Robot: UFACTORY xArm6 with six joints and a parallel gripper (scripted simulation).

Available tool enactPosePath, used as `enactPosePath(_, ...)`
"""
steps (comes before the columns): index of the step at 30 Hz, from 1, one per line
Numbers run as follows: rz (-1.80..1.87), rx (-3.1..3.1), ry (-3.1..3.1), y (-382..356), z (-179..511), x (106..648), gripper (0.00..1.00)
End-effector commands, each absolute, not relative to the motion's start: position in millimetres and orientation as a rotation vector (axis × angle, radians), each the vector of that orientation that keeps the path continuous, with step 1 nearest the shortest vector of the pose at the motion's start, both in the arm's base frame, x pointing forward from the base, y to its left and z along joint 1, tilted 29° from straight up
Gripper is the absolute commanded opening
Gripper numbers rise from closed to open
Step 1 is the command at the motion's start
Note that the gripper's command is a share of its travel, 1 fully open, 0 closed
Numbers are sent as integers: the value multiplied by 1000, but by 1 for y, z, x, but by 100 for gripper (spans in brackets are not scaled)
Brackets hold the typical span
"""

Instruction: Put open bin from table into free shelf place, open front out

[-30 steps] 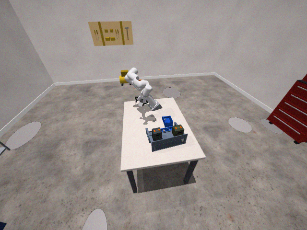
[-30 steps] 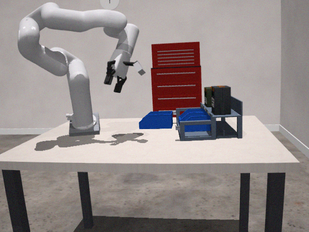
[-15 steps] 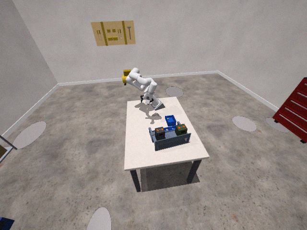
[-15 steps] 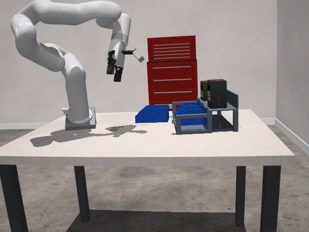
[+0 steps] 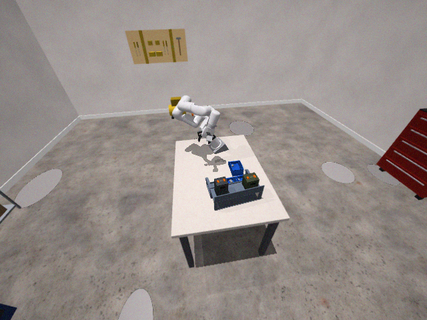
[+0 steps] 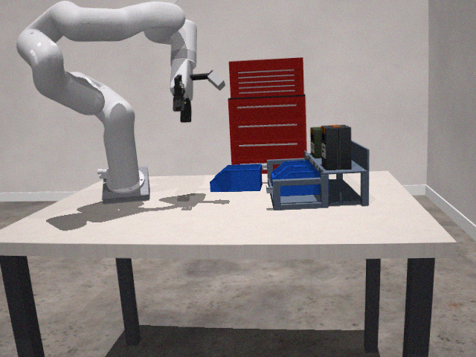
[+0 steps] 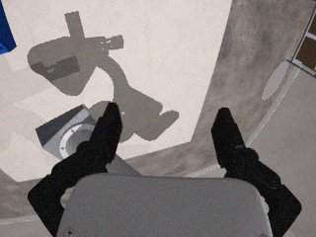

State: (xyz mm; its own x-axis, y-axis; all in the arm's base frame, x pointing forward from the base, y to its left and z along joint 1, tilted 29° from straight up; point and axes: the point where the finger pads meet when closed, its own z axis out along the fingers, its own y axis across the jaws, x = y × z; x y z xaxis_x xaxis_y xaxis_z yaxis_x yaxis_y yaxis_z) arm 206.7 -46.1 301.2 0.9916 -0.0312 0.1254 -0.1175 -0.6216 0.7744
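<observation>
A blue open bin (image 6: pixel 236 178) stands on the white table, just left of the grey shelf (image 6: pixel 317 180); it also shows in the top view (image 5: pixel 235 167). The shelf (image 5: pixel 235 192) holds blue bins (image 6: pixel 297 175) in its lower row. My gripper (image 6: pixel 180 103) hangs high above the table, well left of the bin and near the arm's base (image 6: pixel 125 188). It points down and is open and empty. In the wrist view the two black fingers stand wide apart over the table, with the arm's shadow and base below. A sliver of blue (image 7: pixel 6 27) shows at the left edge.
Two dark boxes with orange tops (image 5: pixel 220 184) (image 5: pixel 250 179) (image 6: pixel 336 147) stand on the shelf's upper board. A red tool cabinet (image 6: pixel 267 111) stands behind the table. The table edge runs close to the base in the wrist view.
</observation>
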Motion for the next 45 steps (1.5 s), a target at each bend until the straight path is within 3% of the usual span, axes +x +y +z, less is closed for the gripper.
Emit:
enactPosePath(1,163,2242,-35,-32,302,211,100)
enactPosePath(26,270,2243,190,11,302,213,100)
enactPosePath(31,377,2226,415,53,302,207,100)
enactPosePath(45,497,2256,395,53,294,225,100)
